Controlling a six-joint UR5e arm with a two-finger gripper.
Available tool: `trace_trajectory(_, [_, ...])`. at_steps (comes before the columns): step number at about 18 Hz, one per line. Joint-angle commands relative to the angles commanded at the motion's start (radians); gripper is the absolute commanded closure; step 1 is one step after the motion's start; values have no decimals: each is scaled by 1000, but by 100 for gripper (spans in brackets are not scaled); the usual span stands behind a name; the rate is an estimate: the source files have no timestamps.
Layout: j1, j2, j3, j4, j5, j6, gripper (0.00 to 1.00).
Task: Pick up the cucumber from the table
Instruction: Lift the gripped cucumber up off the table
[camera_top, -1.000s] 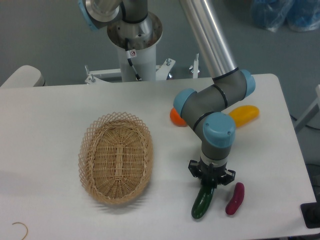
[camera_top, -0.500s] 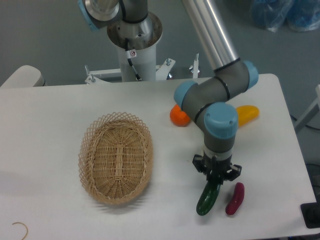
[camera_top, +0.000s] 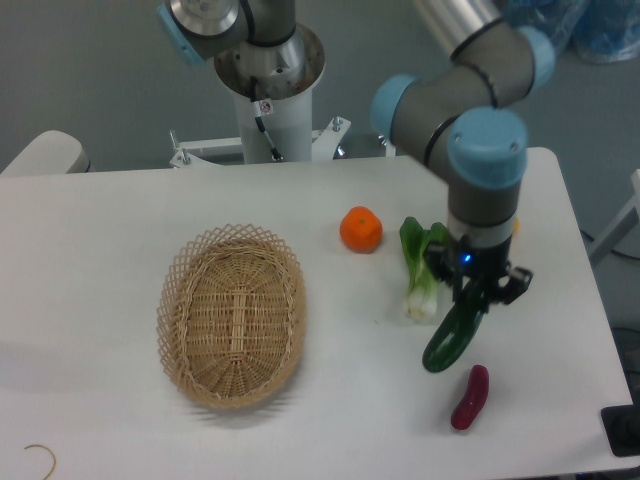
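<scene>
The dark green cucumber (camera_top: 452, 336) hangs tilted above the white table (camera_top: 100, 260), its lower end pointing down to the left. My gripper (camera_top: 481, 298) is shut on its upper end, at the right side of the table. The arm's blue-capped wrist rises above it.
A wicker basket (camera_top: 233, 314) lies at centre left. An orange (camera_top: 361, 229) and a bok choy (camera_top: 421, 268) sit left of the gripper. A magenta-purple vegetable (camera_top: 471, 397) lies below the cucumber, near the front edge. The robot base (camera_top: 270, 75) stands behind.
The gripper has lifted the cucumber off the table and carried it up and to the right. The arm rose, uncovering the bok choy; the yellow object is now hidden.
</scene>
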Motion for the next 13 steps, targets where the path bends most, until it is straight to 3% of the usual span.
trace_trajectory(13, [32, 21, 6, -12, -42, 25, 71])
